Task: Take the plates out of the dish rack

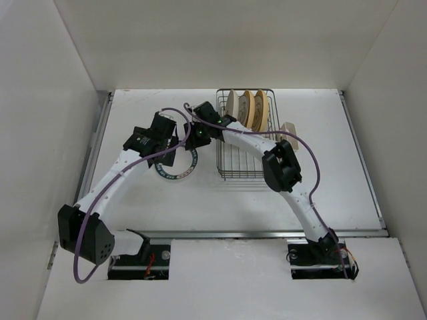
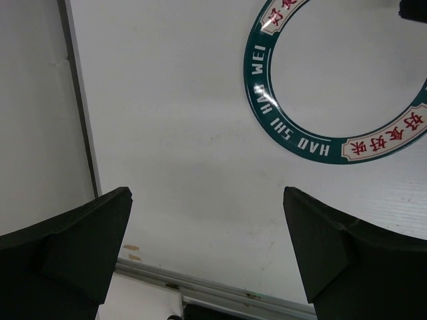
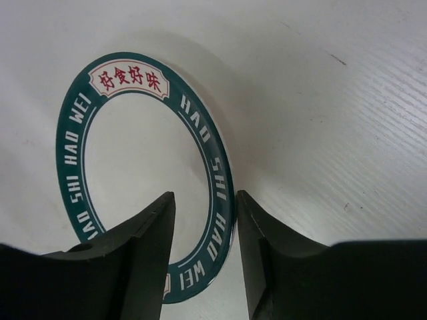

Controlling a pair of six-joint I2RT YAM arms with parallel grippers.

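Observation:
The dark wire dish rack [image 1: 237, 164] stands at the back of the table, right of centre. Three plates stand on edge in its far end: a pale one [image 1: 231, 105] and two yellow ones [image 1: 247, 107] [image 1: 261, 109]. A white plate with a green lettered rim [image 1: 175, 175] [image 3: 217, 175] [image 2: 313, 143] lies flat on the table left of the rack. My right gripper [image 1: 195, 139] [image 3: 204, 195] is open, its fingers straddling that plate's rim with a gap on each side. My left gripper [image 1: 169, 148] [image 2: 205, 193] hangs wide open and empty beside the plate's left edge.
A pale caddy [image 1: 289, 130] is clipped to the rack's right side. White walls enclose the table on the left, back and right. A metal rail [image 1: 267, 234] runs along the near table edge [image 2: 220, 290].

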